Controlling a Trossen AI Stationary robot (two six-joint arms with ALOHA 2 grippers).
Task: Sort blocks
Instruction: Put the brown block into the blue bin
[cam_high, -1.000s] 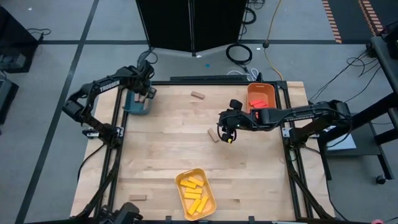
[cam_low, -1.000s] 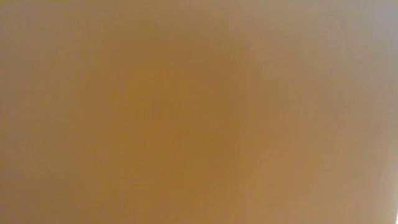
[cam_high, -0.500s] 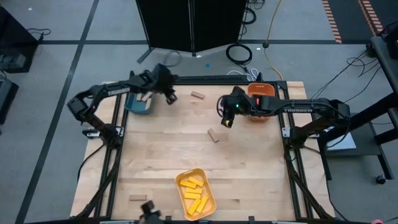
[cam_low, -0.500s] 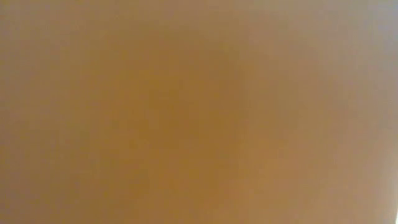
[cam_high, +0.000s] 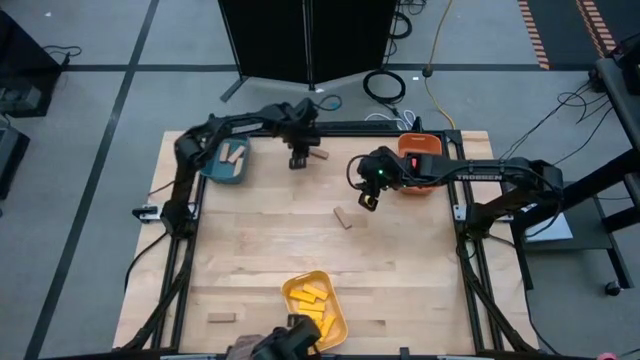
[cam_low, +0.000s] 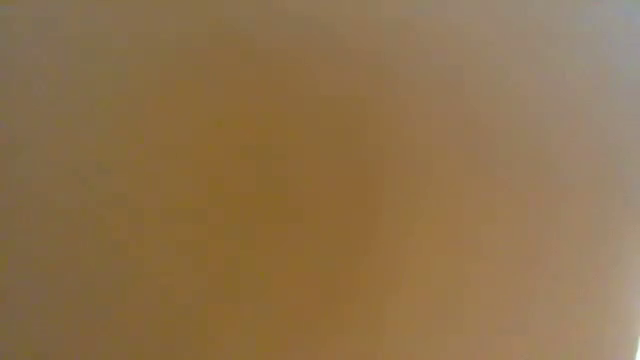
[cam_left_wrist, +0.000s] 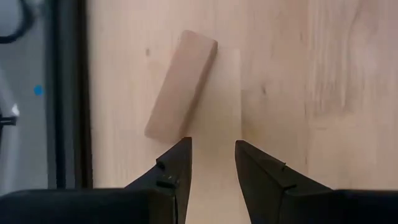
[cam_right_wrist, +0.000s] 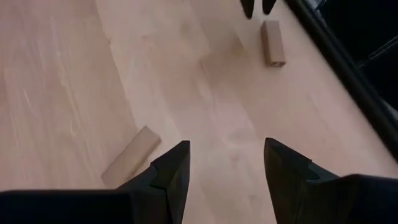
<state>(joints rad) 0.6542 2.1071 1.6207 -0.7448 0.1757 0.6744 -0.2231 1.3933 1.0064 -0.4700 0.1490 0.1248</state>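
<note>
- My left gripper (cam_high: 298, 160) hangs close to the table's (cam_high: 260, 250) far edge, fingers parted with nothing between them; bare wood spreads wide toward the table's middle.
- My right gripper (cam_high: 368, 200) sits over the middle-right of the table, fingers spread and empty, open board all round its tips.
- The teal tray (cam_high: 226, 163) lies behind my left gripper, back along the arm, with tan blocks in it.
- The orange tray (cam_high: 420, 160) lies just behind my right wrist, red pieces inside.
- The yellow tray (cam_high: 314, 310) is well away from both grippers, near the front edge, full of yellow blocks.
- A tan block (cam_left_wrist: 181, 85) lies flat just ahead of my left fingertips (cam_left_wrist: 176, 163), skewed off their line, not touched.
- A second tan block (cam_right_wrist: 131, 157) lies flat just beside my right fingertips (cam_right_wrist: 172, 163), apart from them.
- A third tan block (cam_high: 222, 319) lies alone by the front left corner.
- The low view shows only an orange-brown blur.
</note>
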